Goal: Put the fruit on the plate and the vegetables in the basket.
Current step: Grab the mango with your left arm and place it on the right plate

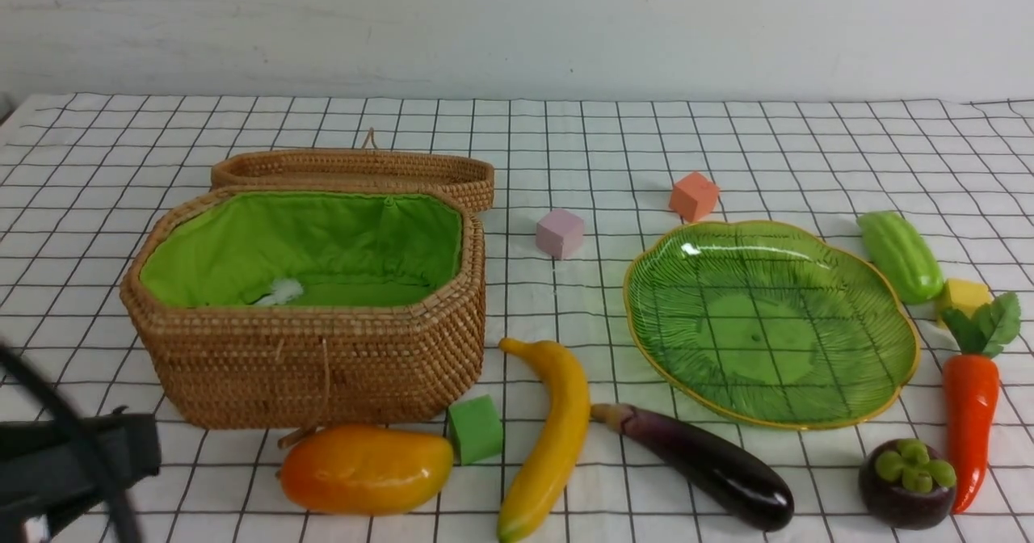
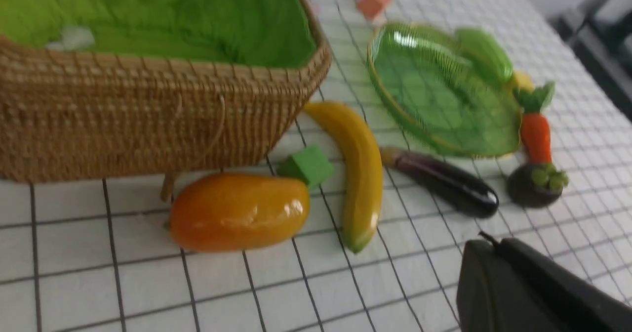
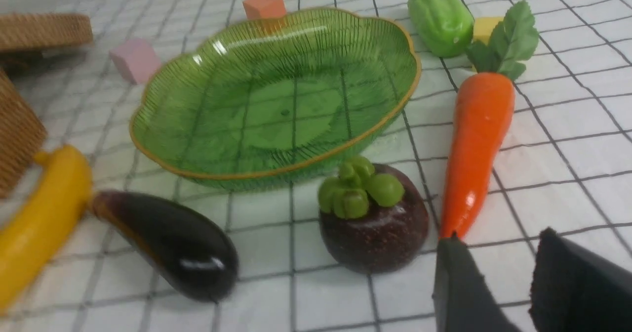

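The wicker basket (image 1: 323, 365) stands open at the left, its lid (image 1: 355, 173) lying behind it. The green plate (image 1: 767, 321) is empty at the right. Mango (image 1: 365, 468), banana (image 1: 551, 438) and eggplant (image 1: 703, 464) lie along the front. The mangosteen (image 1: 906, 482) and carrot (image 1: 969, 418) are front right, and the gourd (image 1: 899, 254) lies behind the plate's right edge. My left gripper (image 2: 486, 245) is shut and empty, above the cloth to the left of the mango. My right gripper (image 3: 499, 236) is open and empty, just in front of the carrot's tip (image 3: 452, 226) and beside the mangosteen (image 3: 375, 223).
Foam cubes lie about: pink (image 1: 559, 233) and orange (image 1: 693, 196) behind the plate, green (image 1: 475, 428) between mango and banana, yellow (image 1: 961, 296) by the carrot leaves. A white scrap (image 1: 279, 291) lies in the basket. The left arm (image 1: 77, 458) shows at the front left corner.
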`<state>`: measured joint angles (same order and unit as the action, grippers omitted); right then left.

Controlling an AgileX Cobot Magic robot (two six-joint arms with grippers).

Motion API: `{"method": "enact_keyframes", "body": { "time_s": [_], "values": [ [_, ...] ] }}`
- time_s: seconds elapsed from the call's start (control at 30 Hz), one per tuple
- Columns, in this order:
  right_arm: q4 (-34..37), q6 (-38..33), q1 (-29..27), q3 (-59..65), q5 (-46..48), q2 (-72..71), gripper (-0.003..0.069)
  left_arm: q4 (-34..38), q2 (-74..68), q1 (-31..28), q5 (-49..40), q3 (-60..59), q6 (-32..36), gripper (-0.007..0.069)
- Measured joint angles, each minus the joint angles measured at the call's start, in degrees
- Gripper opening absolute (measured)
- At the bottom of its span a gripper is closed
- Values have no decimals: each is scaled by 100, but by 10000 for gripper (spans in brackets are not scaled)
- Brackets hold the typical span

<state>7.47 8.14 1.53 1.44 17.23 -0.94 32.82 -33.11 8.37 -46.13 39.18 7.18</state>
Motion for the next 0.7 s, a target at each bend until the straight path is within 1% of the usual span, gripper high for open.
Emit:
{"method": "enact_keyframes", "body": {
  "time_s": [0.03, 0.1, 0.13, 0.17, 0.2, 0.27, 0.3, 0.33, 0.4, 0.43, 0.47, 0.5, 0.53, 0.57, 0.67, 0.7],
  "values": [
    [321, 183, 0, 0, -246, 0, 242, 5, -190, 0, -85, 112, 17, -13],
    [936, 595, 0, 0, -746, 0, 242, 9, -473, 0, -272, 307, 270, -13],
    [936, 628, 0, 0, -797, 0, 242, 9, -519, 0, -310, 322, 303, -13],
    [1336, 845, 0, 0, -1118, 0, 242, 9, -656, 0, -445, 410, 555, -13],
    [1577, 991, 0, 0, -1401, 0, 242, 9, -746, 1, -546, 459, 742, -13],
    [1897, 1213, 0, 0, -1669, 0, 242, 16, -854, 1, -690, 482, 929, -13],
    [1926, 1237, 0, 0, -1669, 0, 242, 16, -862, 1, -706, 482, 952, -13],
    [2060, 1431, 0, -25, -1623, 0, 237, 16, -903, 1, -766, 482, 992, -13],
    [2107, 1594, 61, -316, -946, 0, 213, -12, -938, 23, -843, 487, 1053, -13],
    [2107, 1594, 75, -360, -860, 0, 213, -30, -944, 37, -850, 487, 1060, -13],
    [2052, 1436, 266, -872, -7, 30, 185, -138, -999, 144, -956, 521, 1152, -13],
    [2022, 1201, 412, -1228, 479, 111, 167, -242, -1048, 255, -1040, 564, 1193, -13],
    [2011, 1086, 445, -1302, 582, 158, 164, -264, -1058, 281, -1056, 564, 1193, -13],
    [1962, 527, 761, -2012, 1497, 412, 136, -518, -1176, 526, -1171, 682, 1270, -13],
    [1944, -458, 1233, -3078, 2790, 1009, 111, -1040, -1521, 1090, -1355, 917, 1311, -13],
    [1937, -684, 1404, -3485, 3169, 1242, 108, -1201, -1639, 1254, -1398, 978, 1318, -13]
  ]
}}
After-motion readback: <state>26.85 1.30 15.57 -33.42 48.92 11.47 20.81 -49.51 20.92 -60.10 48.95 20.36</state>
